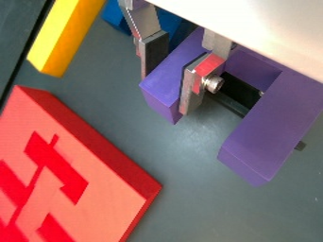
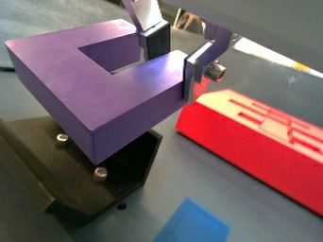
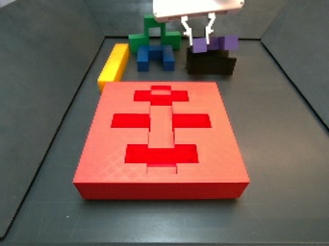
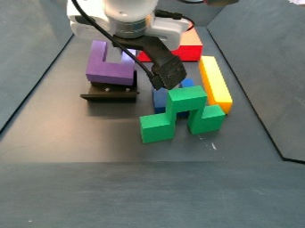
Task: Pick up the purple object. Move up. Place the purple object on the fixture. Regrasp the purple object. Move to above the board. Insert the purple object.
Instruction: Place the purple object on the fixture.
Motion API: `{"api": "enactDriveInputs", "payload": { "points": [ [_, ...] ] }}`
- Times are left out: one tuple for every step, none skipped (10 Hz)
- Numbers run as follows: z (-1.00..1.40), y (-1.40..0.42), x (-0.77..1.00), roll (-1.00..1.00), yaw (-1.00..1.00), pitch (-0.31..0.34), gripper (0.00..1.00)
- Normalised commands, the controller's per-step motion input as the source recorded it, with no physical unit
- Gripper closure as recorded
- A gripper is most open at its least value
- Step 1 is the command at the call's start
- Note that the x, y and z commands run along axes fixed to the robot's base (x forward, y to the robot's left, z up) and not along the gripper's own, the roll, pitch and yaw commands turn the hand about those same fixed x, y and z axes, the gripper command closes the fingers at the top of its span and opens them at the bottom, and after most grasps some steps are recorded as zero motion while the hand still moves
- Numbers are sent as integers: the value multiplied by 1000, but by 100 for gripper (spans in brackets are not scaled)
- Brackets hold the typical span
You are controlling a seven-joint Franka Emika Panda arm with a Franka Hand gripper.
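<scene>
The purple object (image 2: 76,85) is a U-shaped block resting on top of the black fixture (image 2: 76,189). It shows in both side views (image 3: 218,44) (image 4: 107,64) and in a wrist view (image 1: 271,113). My gripper (image 2: 177,66) straddles one prong, with one finger in the U's gap and the other on the prong's outer side, and both pads look pressed on it. The gripper also shows in a wrist view (image 1: 172,83) and comes down from above in a side view (image 3: 199,36). The red board (image 3: 161,135) lies flat in front of the fixture (image 3: 213,63).
A long yellow bar (image 3: 113,63) lies beside the board's far corner. Green blocks (image 4: 179,111) and a blue block (image 4: 161,96) stand close beside the fixture (image 4: 107,92). Dark bin walls enclose the floor.
</scene>
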Motion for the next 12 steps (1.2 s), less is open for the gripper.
{"api": "enactDriveInputs", "payload": {
  "points": [
    [-34, 0, 17, -3, 0, 0, 100],
    [-100, 146, 0, -394, -51, 0, 100],
    [-171, 254, 103, -866, -26, 0, 100],
    [-229, 217, 140, -846, 0, 0, 100],
    [-91, 29, 14, -297, 3, 0, 100],
    [-83, 0, 0, -6, 0, 0, 100],
    [-234, 0, 0, -169, 0, 0, 100],
    [-186, 0, 29, -80, 0, 0, 100],
    [-109, 0, 14, -54, 0, 0, 100],
    [-106, 0, 29, -134, 0, 0, 100],
    [-46, 0, 37, -86, 0, 14, 100],
    [-143, 0, 83, -209, 0, 40, 100]
  ]
}}
